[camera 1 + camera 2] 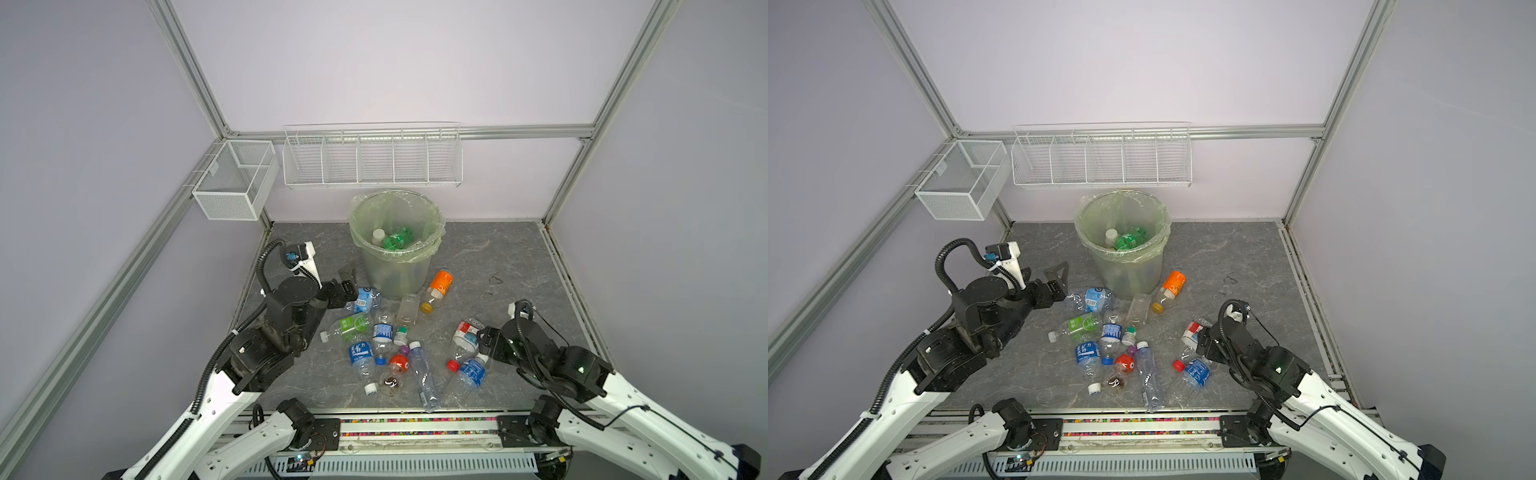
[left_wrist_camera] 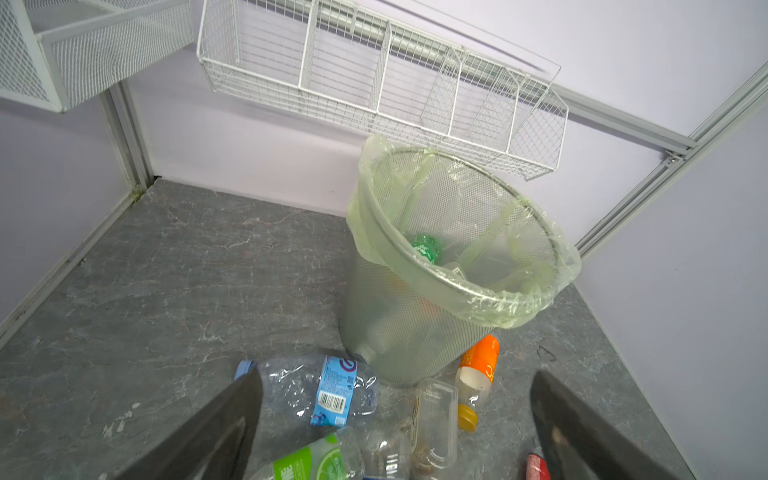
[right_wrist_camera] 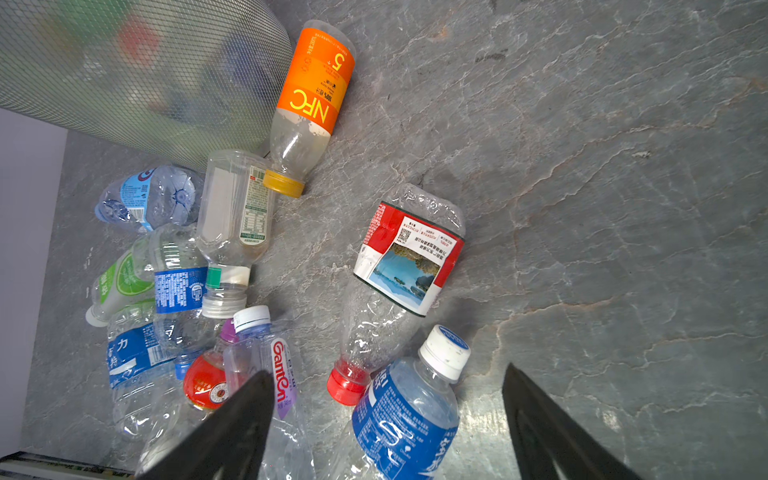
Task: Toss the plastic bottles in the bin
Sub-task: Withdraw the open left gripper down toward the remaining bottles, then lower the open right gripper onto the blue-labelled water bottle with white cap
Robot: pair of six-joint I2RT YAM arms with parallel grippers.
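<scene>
Grey marbled floor [image 1: 498, 257] fills the lower middle of both top views, closed in by pale lilac walls.

Left of centre, the left gripper [image 2: 397, 376] hangs low with its jaws spread fully and nothing in them. A crushed pale-blue-labelled bottle [image 2: 328, 390] lies flat within their span, so I judge this a line-up for a grasp across its flattened body.

Right of centre and lower in the frame, the right gripper [image 3: 387, 370] is also wide open and empty. It is poised over a blue-labelled bottle [image 3: 409, 411] with a white cap. A red-labelled bottle [image 3: 409, 257], crumpled, lies just beside it.

Further out, the remaining plastic bottles [image 1: 382, 332] lie jumbled on their sides in the centre. An orange-labelled bottle [image 1: 439, 284] lies just beside the bin's foot.

The bin [image 1: 397, 274] stands upright above centre, near the back wall and between the two arms, probably so either can reach it. Its green bag is folded over the rim to hold it open. A green bottle [image 1: 395, 242] already lies inside, so the job looks partly done.

A wire rack [image 1: 372, 164] and a mesh box [image 1: 232, 183] hang on the walls above, in the upper part of the frame.
</scene>
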